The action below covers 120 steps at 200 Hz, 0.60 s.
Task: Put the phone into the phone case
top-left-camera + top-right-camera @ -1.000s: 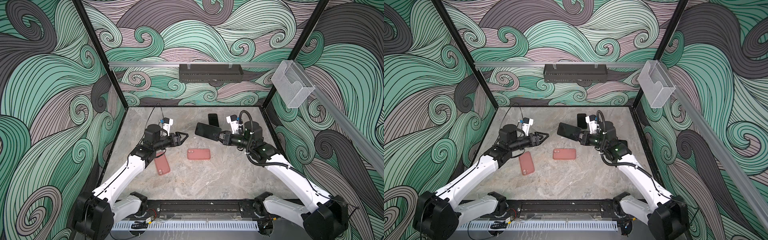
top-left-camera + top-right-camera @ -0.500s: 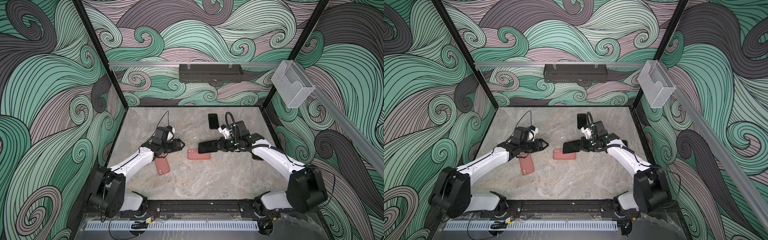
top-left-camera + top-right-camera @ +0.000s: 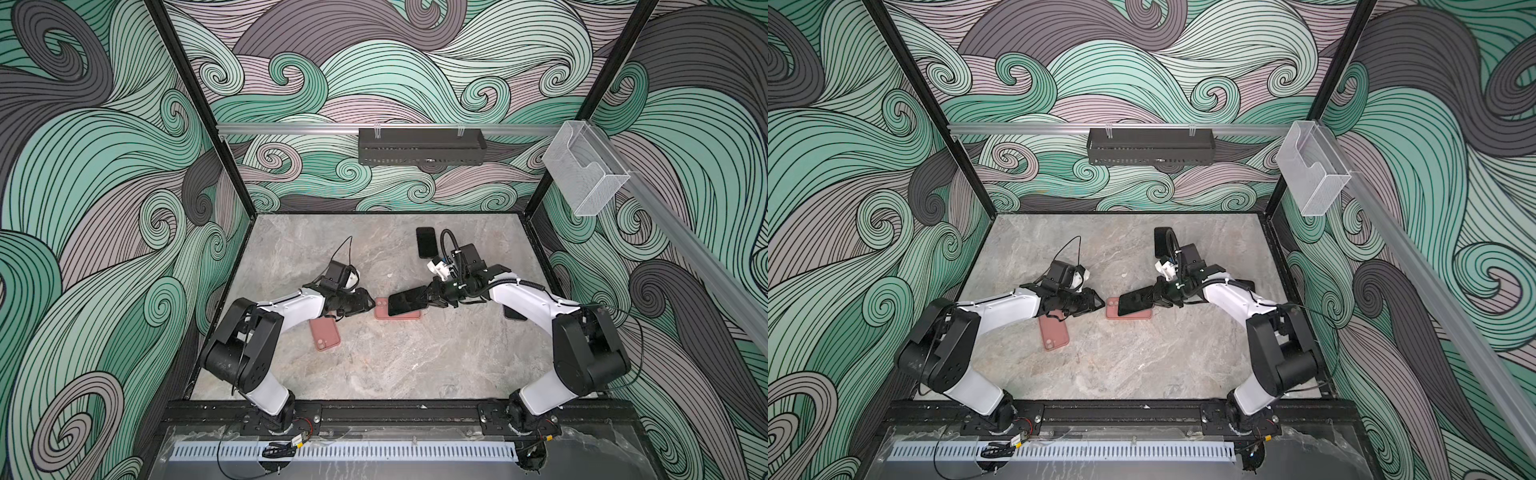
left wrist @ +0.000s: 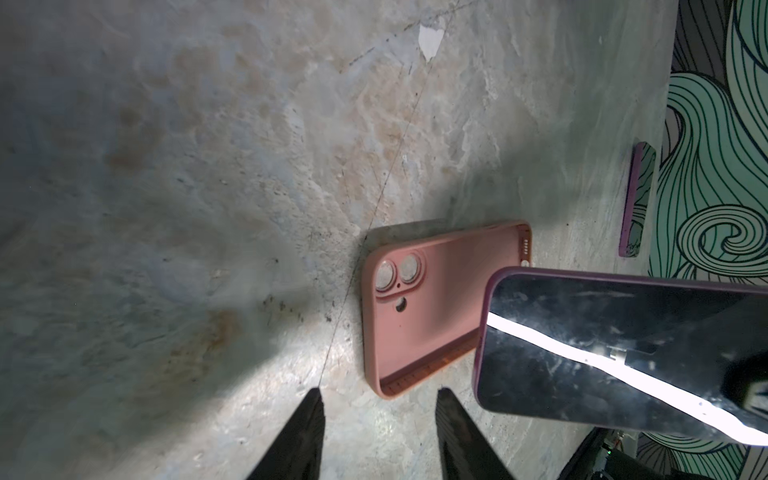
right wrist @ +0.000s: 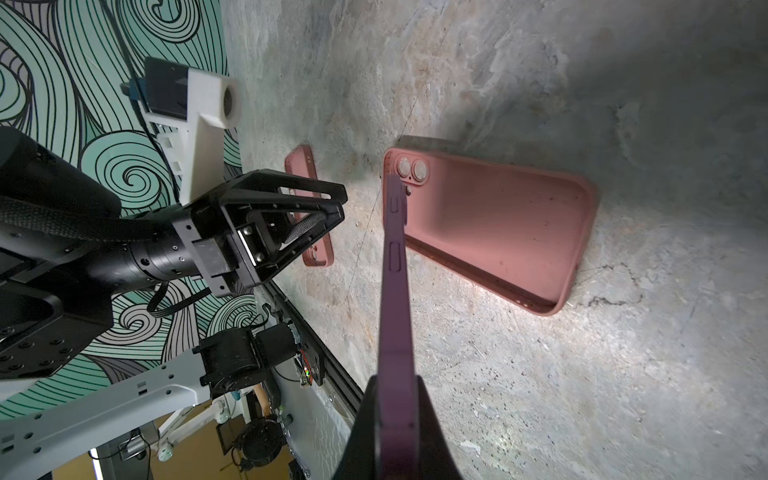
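The right gripper (image 5: 395,399) is pinching the phone (image 5: 395,270) by its end, holding it lengthwise over the phone case (image 5: 498,224) ahead; the left gripper (image 4: 378,399), part-spread and empty, is hovering opposite.

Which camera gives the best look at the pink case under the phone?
The right wrist view: the case lies open, its inside nearly all visible, only the phone's thin edge crossing it. In the left wrist view the phone covers one end. In both top views the case is small, mostly hidden.
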Tool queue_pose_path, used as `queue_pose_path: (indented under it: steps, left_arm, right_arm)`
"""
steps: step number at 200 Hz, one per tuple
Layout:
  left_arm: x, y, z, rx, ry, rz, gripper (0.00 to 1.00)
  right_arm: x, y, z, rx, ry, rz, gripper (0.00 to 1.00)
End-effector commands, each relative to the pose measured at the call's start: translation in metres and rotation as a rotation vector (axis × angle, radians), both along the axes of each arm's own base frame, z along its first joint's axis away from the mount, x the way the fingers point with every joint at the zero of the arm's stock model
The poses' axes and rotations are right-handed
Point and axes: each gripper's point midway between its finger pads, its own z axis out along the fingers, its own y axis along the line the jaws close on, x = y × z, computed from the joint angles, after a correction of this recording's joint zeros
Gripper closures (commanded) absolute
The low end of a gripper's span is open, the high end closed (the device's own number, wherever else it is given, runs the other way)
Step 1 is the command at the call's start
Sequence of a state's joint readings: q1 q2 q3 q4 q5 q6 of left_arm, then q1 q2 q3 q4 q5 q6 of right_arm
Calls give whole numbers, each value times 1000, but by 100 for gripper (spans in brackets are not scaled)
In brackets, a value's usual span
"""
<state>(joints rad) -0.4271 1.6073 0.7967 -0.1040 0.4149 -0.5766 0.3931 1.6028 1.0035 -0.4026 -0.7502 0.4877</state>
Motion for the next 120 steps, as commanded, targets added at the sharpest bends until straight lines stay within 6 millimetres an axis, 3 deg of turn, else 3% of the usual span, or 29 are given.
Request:
queue_pose_path:
  steps: [1, 56, 120]
  left_arm:
    - [6, -14, 7, -47, -16, -30, 57]
    - [7, -25, 3, -84, 2, -46, 59]
    - [9, -26, -8, -71, 30, -36, 60]
  right_arm:
    - [9, 11, 13, 69, -19, 23, 100]
    - [18, 12, 3, 75, -20, 22, 100]
    - [22, 13, -9, 99, 24, 22, 100]
